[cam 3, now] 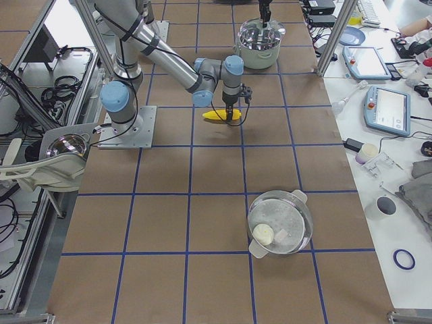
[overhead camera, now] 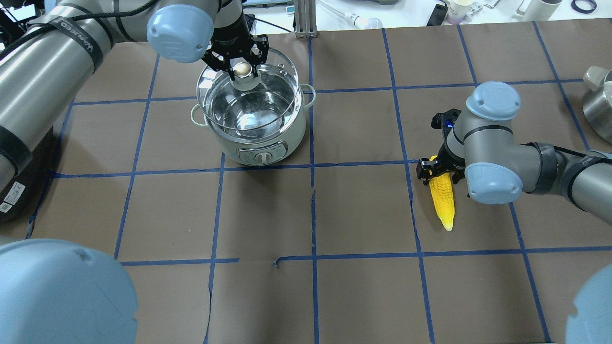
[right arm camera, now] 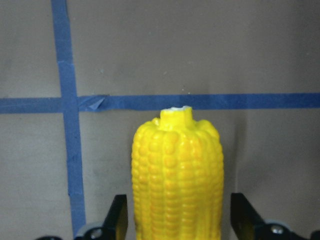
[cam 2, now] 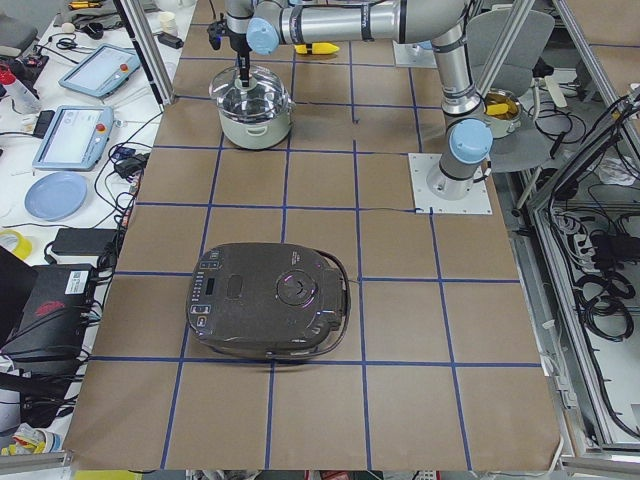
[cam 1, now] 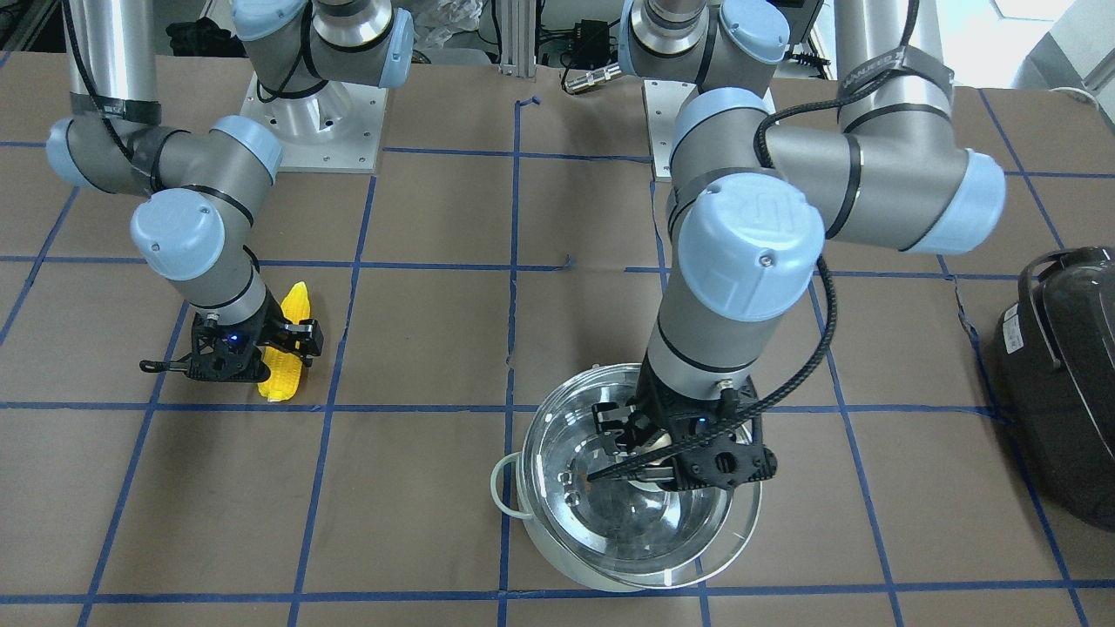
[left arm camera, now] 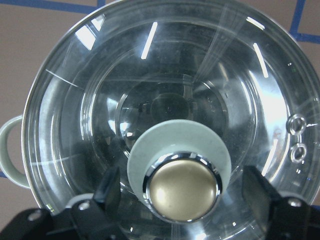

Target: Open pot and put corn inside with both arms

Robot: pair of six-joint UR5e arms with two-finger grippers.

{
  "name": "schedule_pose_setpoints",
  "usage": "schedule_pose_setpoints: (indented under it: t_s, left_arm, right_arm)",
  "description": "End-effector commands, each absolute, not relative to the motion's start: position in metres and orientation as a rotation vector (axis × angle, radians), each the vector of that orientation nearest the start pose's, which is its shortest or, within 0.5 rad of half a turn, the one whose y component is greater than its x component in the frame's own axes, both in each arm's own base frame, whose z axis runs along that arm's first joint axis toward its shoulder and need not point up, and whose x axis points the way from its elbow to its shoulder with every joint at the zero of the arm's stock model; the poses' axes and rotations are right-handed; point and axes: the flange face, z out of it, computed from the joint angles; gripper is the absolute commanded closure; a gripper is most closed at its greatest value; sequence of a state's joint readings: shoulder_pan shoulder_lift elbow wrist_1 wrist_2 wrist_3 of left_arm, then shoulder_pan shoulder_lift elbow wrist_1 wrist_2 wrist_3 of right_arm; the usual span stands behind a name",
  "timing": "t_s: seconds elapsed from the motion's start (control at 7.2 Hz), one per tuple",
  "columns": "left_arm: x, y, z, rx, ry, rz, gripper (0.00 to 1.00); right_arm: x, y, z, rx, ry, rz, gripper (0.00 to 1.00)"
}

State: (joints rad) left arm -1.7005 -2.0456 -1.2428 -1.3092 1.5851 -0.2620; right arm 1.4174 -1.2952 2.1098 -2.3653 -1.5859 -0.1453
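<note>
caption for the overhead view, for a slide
Left tool closed on the knob of the lid just above the pot, right tool open around the corn on the table.

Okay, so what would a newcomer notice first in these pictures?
The bright yellow corn lies on the table on the robot's right, with the right gripper open astride it. Next comes the shiny glass-lidded pot on the robot's left, the left gripper closed on its lid knob. A black appliance sits at the table's left end.
</note>
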Motion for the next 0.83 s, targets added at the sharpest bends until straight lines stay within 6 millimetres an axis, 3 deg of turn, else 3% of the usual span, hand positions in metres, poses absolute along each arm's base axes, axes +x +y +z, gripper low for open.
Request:
schedule_pose_setpoints:
  t_s: [0.0,0.28,0.42,0.56,0.69]
  left_arm:
    - [-0.130,-0.684,0.424,-0.105,3.123,-0.169,1.00]
    - [-0.059,-0.679,0.406,0.061,3.116,-0.073,1.00]
    - [-0.007,-0.673,0.382,0.218,3.113,-0.010,1.00]
    - [0.032,-0.666,0.361,0.253,3.109,-0.019,1.00]
    - [0.044,-0.654,0.342,0.232,3.113,-0.002,1.00]
  right_arm:
    - [0.056,-0.500,0.189,0.014,3.155,0.020,0.58]
    - [0.066,-0.514,0.210,0.010,3.159,-0.052,0.60]
    - [0.099,-0.525,0.234,-0.095,3.168,-0.103,0.59]
    - [0.131,-0.545,0.274,-0.141,3.164,-0.156,0.59]
    - [0.153,-0.567,0.311,-0.132,3.151,-0.181,0.60]
